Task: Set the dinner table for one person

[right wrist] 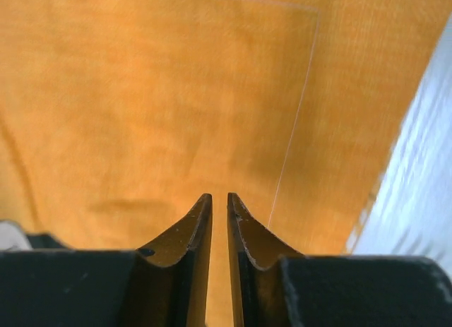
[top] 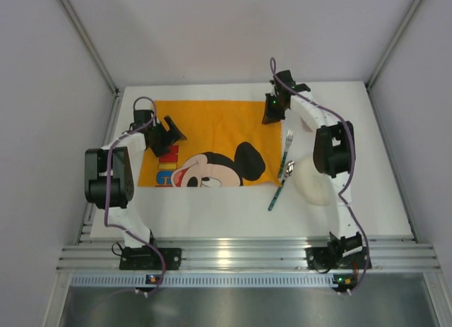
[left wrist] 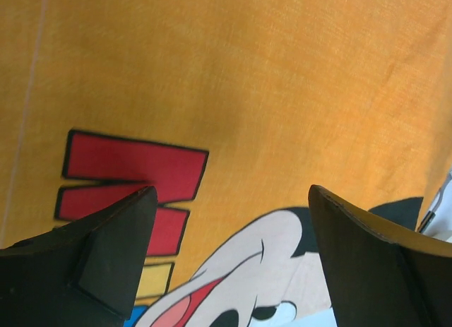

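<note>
Step in hand: squaring the placemat, by my judgement; the right gripper should lift straight up so the far right corner lies flat.
Right arm: fingers a crack apart, nothing between them.
Left arm: left gripper spread wide, empty, over the mat's left edge.
Table: dinner table carries the mat left of centre.
Count: one placemat, one fork, one teal-handled utensil (kind unclear), one white dish.
</note>
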